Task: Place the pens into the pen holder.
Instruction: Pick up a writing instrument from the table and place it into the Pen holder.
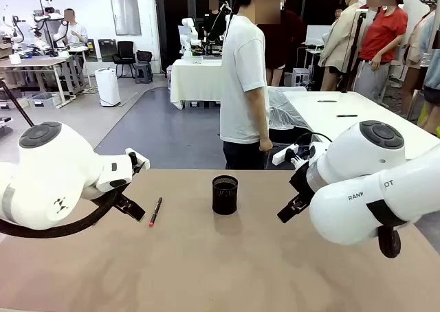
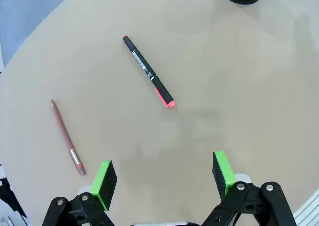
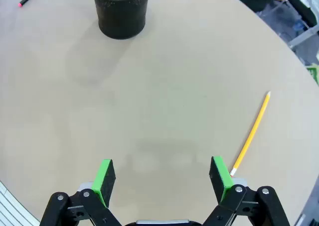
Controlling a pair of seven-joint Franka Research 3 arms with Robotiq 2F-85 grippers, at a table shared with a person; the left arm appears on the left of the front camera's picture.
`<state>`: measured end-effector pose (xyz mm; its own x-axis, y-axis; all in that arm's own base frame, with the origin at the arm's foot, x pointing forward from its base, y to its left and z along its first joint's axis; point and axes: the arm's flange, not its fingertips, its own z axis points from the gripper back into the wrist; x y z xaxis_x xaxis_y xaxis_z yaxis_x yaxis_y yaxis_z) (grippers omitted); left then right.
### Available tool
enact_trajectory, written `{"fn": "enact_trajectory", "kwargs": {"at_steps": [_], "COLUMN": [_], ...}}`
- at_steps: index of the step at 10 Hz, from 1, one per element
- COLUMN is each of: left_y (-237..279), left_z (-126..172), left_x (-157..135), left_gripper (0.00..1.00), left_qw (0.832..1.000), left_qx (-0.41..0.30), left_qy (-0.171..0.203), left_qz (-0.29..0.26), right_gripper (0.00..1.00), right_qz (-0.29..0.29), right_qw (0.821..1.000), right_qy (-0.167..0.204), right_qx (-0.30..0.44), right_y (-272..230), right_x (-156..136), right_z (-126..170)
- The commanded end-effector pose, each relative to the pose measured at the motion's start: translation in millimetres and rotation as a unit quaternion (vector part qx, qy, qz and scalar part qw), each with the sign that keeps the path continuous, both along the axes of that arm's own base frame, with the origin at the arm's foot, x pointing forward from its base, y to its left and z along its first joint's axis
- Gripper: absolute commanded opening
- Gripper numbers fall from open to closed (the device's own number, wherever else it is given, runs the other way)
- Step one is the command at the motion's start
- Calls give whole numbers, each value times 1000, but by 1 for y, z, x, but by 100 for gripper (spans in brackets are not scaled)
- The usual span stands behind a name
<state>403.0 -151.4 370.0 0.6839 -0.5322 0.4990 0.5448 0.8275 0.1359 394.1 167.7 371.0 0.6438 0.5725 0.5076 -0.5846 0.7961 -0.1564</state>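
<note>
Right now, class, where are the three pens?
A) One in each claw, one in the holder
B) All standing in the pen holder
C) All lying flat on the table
C: the black pen, the brownish-pink pen and the orange pen all lie flat on the table, apart from the pen holder.

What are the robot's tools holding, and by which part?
Nothing. The left tool and right tool are both open, with the black pen, pink pen, orange pen and pen holder untouched.
</note>
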Motion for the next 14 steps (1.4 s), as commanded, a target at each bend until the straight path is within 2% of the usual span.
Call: {"fn": "enact_trajectory", "kwargs": {"at_steps": [1, 14], "left_y": [0, 0], "left_z": [0, 0], "left_x": [0, 0], "left_gripper": [100, 100], "left_qw": [1000, 1000], "left_qx": [0, 0], "left_qy": [0, 0], "left_qz": [0, 0], "right_gripper": [100, 100], "right_qz": [0, 0], "right_qw": [1000, 1000], "right_qy": [0, 0], "right_qx": [0, 0], "right_y": [0, 0], "right_x": [0, 0], "right_z": [0, 0]}}
